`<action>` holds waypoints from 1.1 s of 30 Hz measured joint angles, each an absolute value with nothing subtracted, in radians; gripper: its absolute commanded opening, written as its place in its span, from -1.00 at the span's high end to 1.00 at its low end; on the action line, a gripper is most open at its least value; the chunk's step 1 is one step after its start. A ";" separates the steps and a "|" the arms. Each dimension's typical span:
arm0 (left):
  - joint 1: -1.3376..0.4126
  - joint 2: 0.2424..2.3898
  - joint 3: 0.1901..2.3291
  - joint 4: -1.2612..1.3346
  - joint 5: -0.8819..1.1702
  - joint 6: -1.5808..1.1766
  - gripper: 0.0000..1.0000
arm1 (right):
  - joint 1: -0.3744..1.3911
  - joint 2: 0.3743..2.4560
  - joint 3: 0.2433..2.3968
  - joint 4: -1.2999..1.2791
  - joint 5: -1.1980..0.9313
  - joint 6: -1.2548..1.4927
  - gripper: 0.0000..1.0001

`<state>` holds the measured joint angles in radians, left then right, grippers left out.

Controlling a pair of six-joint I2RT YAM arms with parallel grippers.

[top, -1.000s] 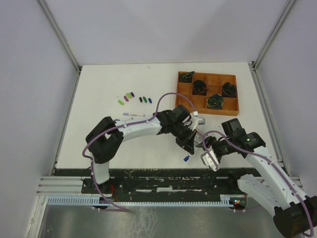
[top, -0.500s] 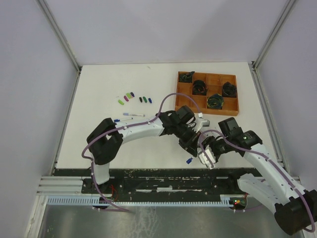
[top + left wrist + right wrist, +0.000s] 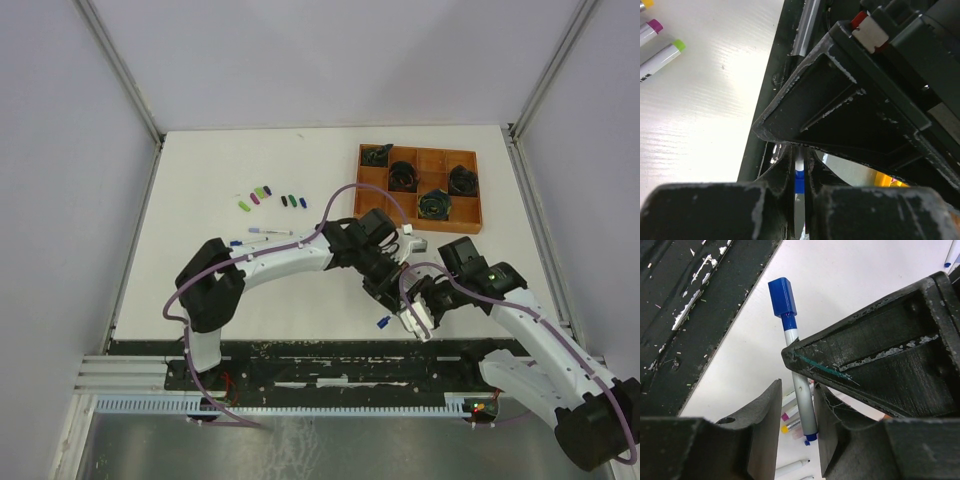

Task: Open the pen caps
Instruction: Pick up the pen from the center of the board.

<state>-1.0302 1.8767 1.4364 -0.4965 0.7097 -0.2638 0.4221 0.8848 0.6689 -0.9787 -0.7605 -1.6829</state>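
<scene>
My left gripper (image 3: 388, 288) (image 3: 799, 156) is shut on a pen (image 3: 799, 181) and holds it just above the table's near edge. The pen's blue cap (image 3: 381, 322) (image 3: 782, 296) sticks out below the fingers. My right gripper (image 3: 413, 312) (image 3: 797, 390) is open and straddles the grey barrel (image 3: 801, 397). One finger touches the barrel and a gap shows on the other side. Several loose pen caps (image 3: 263, 191) lie in a row at the table's middle left, with uncapped pens (image 3: 270, 231) below them.
A brown compartment tray (image 3: 474, 190) with dark items stands at the back right. More pens with purple (image 3: 655, 26) and green (image 3: 677, 46) ends lie on the white table. The black base rail (image 3: 300, 350) runs along the near edge.
My right gripper has barely moved, and its jaws have narrowed around the barrel. The left arm has shifted slightly right, still gripping the pen.
</scene>
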 measured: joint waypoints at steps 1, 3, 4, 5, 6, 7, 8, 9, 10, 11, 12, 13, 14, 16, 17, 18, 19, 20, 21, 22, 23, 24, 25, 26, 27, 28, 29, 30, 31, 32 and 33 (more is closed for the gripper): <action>-1.031 1.877 1.442 -0.504 0.709 -0.264 0.94 | 0.423 0.885 0.669 -0.978 -0.760 -1.684 0.28; -1.033 1.879 1.451 -0.514 0.709 -0.264 0.94 | 0.424 0.885 0.669 -0.975 -0.761 -1.684 0.39; -1.034 1.879 1.455 -0.519 0.709 -0.264 0.94 | 0.424 0.885 0.669 -0.974 -0.761 -1.684 0.44; -1.035 1.881 1.459 -0.524 0.710 -0.264 0.94 | 0.424 0.885 0.669 -0.973 -0.762 -1.684 0.48; -1.037 1.883 1.462 -0.526 0.710 -0.264 0.94 | 0.424 0.885 0.669 -0.970 -0.762 -1.684 0.61; -1.037 1.885 1.463 -0.527 0.709 -0.264 0.94 | 0.424 0.885 0.669 -0.968 -0.762 -1.683 0.88; -1.038 1.887 1.464 -0.529 0.709 -0.264 0.94 | 0.425 0.885 0.667 -0.969 -0.759 -1.684 0.96; -1.038 1.888 1.465 -0.534 0.709 -0.263 0.94 | 0.426 0.884 0.661 -0.973 -0.757 -1.687 0.96; -1.039 1.888 1.466 -0.539 0.708 -0.263 0.94 | 0.426 0.882 0.654 -0.966 -0.762 -1.686 0.97; -1.039 1.889 1.466 -0.542 0.707 -0.263 0.91 | 0.426 0.878 0.649 -0.959 -0.762 -1.683 0.96; -1.039 1.889 1.466 -0.544 0.706 -0.263 0.81 | 0.426 0.873 0.644 -0.955 -0.764 -1.684 0.96; -1.039 1.889 1.466 -0.545 0.704 -0.263 0.65 | 0.426 0.868 0.642 -0.954 -0.765 -1.684 0.97; -1.040 1.889 1.467 -0.544 0.701 -0.263 0.47 | 0.426 0.862 0.640 -0.954 -0.764 -1.684 0.96; -1.041 1.888 1.467 -0.542 0.691 -0.264 0.20 | 0.426 0.858 0.639 -0.954 -0.762 -1.684 0.96; -1.041 1.887 1.466 -0.539 0.681 -0.264 0.10 | 0.426 0.857 0.639 -0.954 -0.762 -1.683 0.96; -1.041 1.884 1.462 -0.529 0.670 -0.265 0.02 | 0.426 0.855 0.639 -0.954 -0.762 -1.682 0.96; -1.041 1.876 1.455 -0.517 0.660 -0.265 -0.03 | 0.426 0.853 0.639 -0.954 -0.762 -1.680 0.96; -1.041 1.860 1.432 -0.489 0.649 -0.266 -0.07 | 0.426 0.851 0.639 -0.954 -0.762 -1.679 0.96; -1.040 1.833 1.399 -0.465 0.635 -0.271 -0.10 | 0.425 0.848 0.639 -0.955 -0.763 -1.676 0.96; -1.040 1.775 1.337 -0.430 0.619 -0.287 -0.12 | 0.424 0.844 0.639 -0.956 -0.764 -1.673 0.96; -1.039 1.760 1.325 -0.428 0.615 -0.292 -0.13 | 0.422 0.840 0.639 -0.957 -0.766 -1.672 0.96; -1.039 1.713 1.277 -0.383 0.598 -0.305 -0.13 | 0.419 0.836 0.639 -0.959 -0.768 -1.670 0.97; -1.039 1.670 1.237 -0.353 0.583 -0.315 -0.13 | 0.414 0.830 0.639 -0.961 -0.770 -1.667 0.96; -1.039 1.609 1.180 -0.302 0.558 -0.330 -0.14 | 0.411 0.826 0.639 -0.963 -0.773 -1.664 0.96; -1.039 1.545 1.121 -0.252 0.534 -0.345 -0.15 | 0.405 0.820 0.639 -0.966 -0.780 -1.659 0.96; -1.039 1.477 1.063 -0.198 0.505 -0.363 -0.19 | 0.401 0.817 0.640 -0.967 -0.785 -1.653 0.96; -1.039 1.420 1.017 -0.153 0.482 -0.379 -0.22 | 0.395 0.813 0.641 -0.972 -0.790 -1.643 0.96; -1.039 1.341 0.945 -0.069 0.440 -0.400 -0.27 | 0.389 0.810 0.646 -0.978 -0.796 -1.630 0.96; -1.039 1.266 0.879 0.001 0.411 -0.422 -0.31 | 0.384 0.809 0.652 -0.984 -0.803 -1.611 0.97; -1.039 1.208 0.833 0.049 0.384 -0.438 -0.37 | 0.380 0.808 0.660 -0.985 -0.810 -1.585 0.97; -1.039 1.144 0.774 0.130 0.344 -0.457 -0.44 | 0.376 0.808 0.669 -0.985 -0.816 -1.551 0.97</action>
